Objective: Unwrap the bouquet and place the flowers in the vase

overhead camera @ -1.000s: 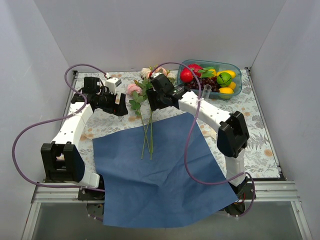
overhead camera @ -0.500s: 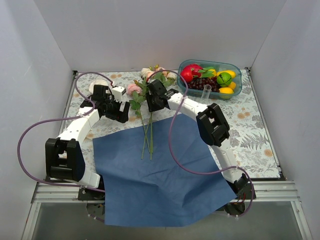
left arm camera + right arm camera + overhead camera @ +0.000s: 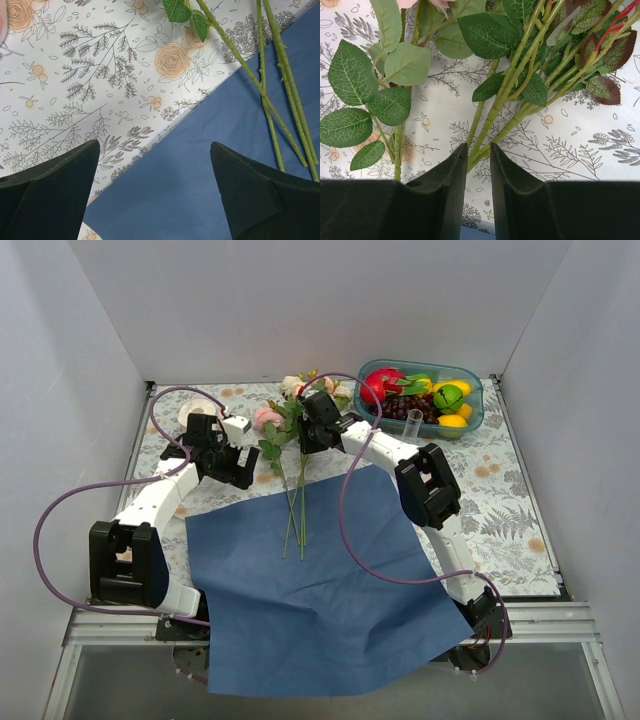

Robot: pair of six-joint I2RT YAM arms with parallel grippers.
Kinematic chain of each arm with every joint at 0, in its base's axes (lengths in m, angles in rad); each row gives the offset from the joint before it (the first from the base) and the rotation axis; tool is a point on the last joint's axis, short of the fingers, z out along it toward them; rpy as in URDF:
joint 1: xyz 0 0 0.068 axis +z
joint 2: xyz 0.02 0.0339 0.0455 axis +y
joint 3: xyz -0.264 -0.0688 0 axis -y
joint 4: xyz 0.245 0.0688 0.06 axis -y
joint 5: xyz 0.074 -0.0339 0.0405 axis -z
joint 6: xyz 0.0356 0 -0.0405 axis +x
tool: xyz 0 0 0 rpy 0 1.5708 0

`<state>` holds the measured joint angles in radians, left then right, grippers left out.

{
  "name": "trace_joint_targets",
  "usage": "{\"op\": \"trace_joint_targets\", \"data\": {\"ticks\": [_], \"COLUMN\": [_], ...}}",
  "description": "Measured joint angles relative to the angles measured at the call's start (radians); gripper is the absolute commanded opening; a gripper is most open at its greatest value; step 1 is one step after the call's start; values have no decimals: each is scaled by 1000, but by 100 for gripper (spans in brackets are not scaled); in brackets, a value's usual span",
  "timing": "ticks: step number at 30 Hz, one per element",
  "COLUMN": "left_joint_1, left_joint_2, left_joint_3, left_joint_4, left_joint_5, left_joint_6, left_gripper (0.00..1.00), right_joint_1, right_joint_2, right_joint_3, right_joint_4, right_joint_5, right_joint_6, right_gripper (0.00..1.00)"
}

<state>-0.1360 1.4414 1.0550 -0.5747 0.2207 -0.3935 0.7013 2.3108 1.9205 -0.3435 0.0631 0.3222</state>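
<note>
the right hand (image 3: 479, 150) has been narrowed onto the flowers (image 3: 487, 35), whose stems are not yet grasped, just beyond the far edge of the blue paper (image 3: 320, 580). bare tabletop (image 3: 505, 480) is left to the right. the left hand (image 3: 154, 146) is held wide, empty, over that edge. the vase (image 3: 414, 422) stands well apart, beside the tray (image 3: 479, 390).

Teal tray (image 3: 480, 400) in far right corner: red fruit (image 3: 375, 388), green fruit (image 3: 447, 396), yellow fruit (image 3: 452, 421), dark grapes (image 3: 405, 408). Floral-print tablecloth (image 3: 510, 480) underneath.

One vase (image 3: 414, 421), one tray (image 3: 481, 400), one blue sheet (image 3: 320, 590)
</note>
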Motion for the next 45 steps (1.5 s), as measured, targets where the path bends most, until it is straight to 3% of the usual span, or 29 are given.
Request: {"op": "trace_joint_targets", "data": {"ticks": [12, 16, 18, 34, 37, 38, 39, 41, 45], "left_joint_1": [-5, -7, -10, -17, -17, -17, -17, -17, -17], "left_joint_2": [-11, -18, -18, -18, -18, -18, -18, -18, -18], "left_joint_3": [-2, -2, -2, -2, -2, -2, -2, -2, -2], "left_joint_4": [0, 0, -1, 0, 0, 0, 0, 0, 0], "left_joint_5": [-8, -18, -25, -36, -37, -37, -37, -37, -38], "left_joint_6": [-5, -10, -11, -15, -16, -15, -16, -16, -16], "left_gripper": [96, 96, 96, 96, 97, 97, 97, 97, 98], "right_joint_1": [-3, -3, -3, -2, -2, -2, -2, -2, -2], "right_joint_2": [18, 51, 54, -3, -63, -81, -97, -111, -98], "right_joint_3": [1, 3, 10, -11, -21, -21, -21, -21, -21], "right_joint_4": [11, 20, 29, 26, 25, 27, 29, 33, 36], "right_joint_5": [-40, -47, -52, -38, -24, -21, -18, -18, -20], "right_joint_6": [-13, -11, -13, -56, -72, -77, -83, -89, -99], "right_gripper": [27, 16, 1, 1, 15, 33, 44, 55, 65]}}
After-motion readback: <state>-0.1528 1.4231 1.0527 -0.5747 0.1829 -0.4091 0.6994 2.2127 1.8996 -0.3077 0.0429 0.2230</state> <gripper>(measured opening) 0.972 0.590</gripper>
